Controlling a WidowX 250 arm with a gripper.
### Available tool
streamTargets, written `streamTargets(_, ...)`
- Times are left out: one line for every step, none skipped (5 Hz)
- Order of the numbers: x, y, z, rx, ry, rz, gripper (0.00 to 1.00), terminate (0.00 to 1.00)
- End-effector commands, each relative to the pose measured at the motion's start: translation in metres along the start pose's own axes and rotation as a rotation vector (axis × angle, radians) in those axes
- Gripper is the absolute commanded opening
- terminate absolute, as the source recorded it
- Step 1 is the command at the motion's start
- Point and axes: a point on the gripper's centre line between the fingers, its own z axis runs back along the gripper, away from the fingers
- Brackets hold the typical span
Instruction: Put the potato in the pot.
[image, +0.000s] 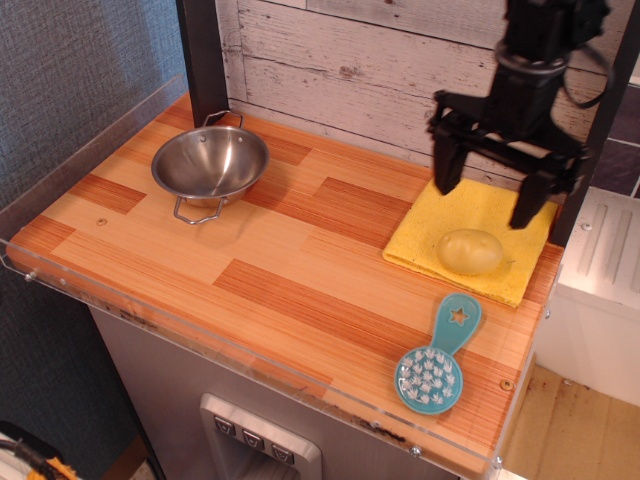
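The pale yellow-green potato (468, 251) lies on a flat yellow cloth (474, 232) at the right of the wooden counter. The shiny steel pot (210, 163) with wire loop handles stands empty at the back left. My black gripper (486, 193) hangs open above the cloth, just behind the potato and higher than it. Its two fingers are spread wide and hold nothing. The potato is in full view in front of the fingers.
A teal brush (438, 362) with white bristles lies near the front right edge. A clear plastic rim (250, 350) runs along the counter's front and left side. A white plank wall (380, 70) stands behind, with a dark post (203, 55) at the back left.
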Motion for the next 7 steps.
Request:
streamTargets(0.003, 0.001, 0.02, 0.017, -0.022, -0.005, 1.0, 0.0)
streamTargets(-0.003, 0.0, 0.015, 0.021, -0.009, -0.003, 1.0, 0.0)
streamTargets(-0.006, -0.002, 0.002, 0.014, -0.005, -0.005, 1.0, 0.0)
streamTargets(-0.009, -0.006, -0.004, 0.008, 0.007, -0.01, 1.0, 0.0)
streamTargets(-0.011, -0.007, -0.01, 0.009, 0.009, 0.0, 1.0, 0.0)
streamTargets(-0.01, -0.006, -0.018, 0.012, 0.023, 0.001, 1.0, 0.0)
streamTargets(-0.008, -0.006, -0.026, 0.013, 0.04, -0.003, 1.0, 0.0)
